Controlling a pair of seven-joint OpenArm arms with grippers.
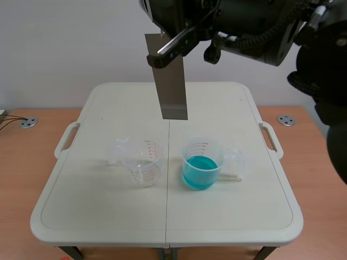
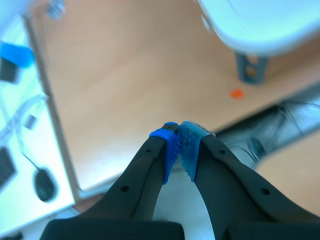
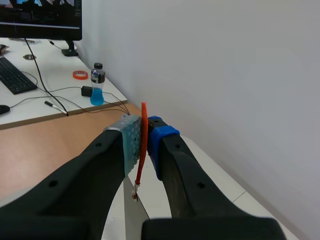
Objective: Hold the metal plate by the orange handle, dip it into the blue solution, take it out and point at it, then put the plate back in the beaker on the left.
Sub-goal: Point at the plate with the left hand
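A white tabletop (image 1: 97,216) before a pale wall carries an empty clear beaker (image 1: 143,162) and, just beside it, a second beaker (image 1: 209,147) of blue solution (image 1: 199,172). Your right jaws clamp the orange handle (image 3: 143,135) — the metal plate (image 1: 171,81) hangs upright, high above the tabletop. Your left jaws are pressed together, empty.

Room around two beakers, a plate overhead
The metal plate (image 1: 169,81) hangs from the right gripper (image 3: 144,137) above the far middle of the table (image 1: 97,216), barring that path. The empty beaker (image 1: 143,165) and the beaker of blue solution (image 1: 200,170) stand mid-table with a narrow gap between them; the near strip and both sides are passable.
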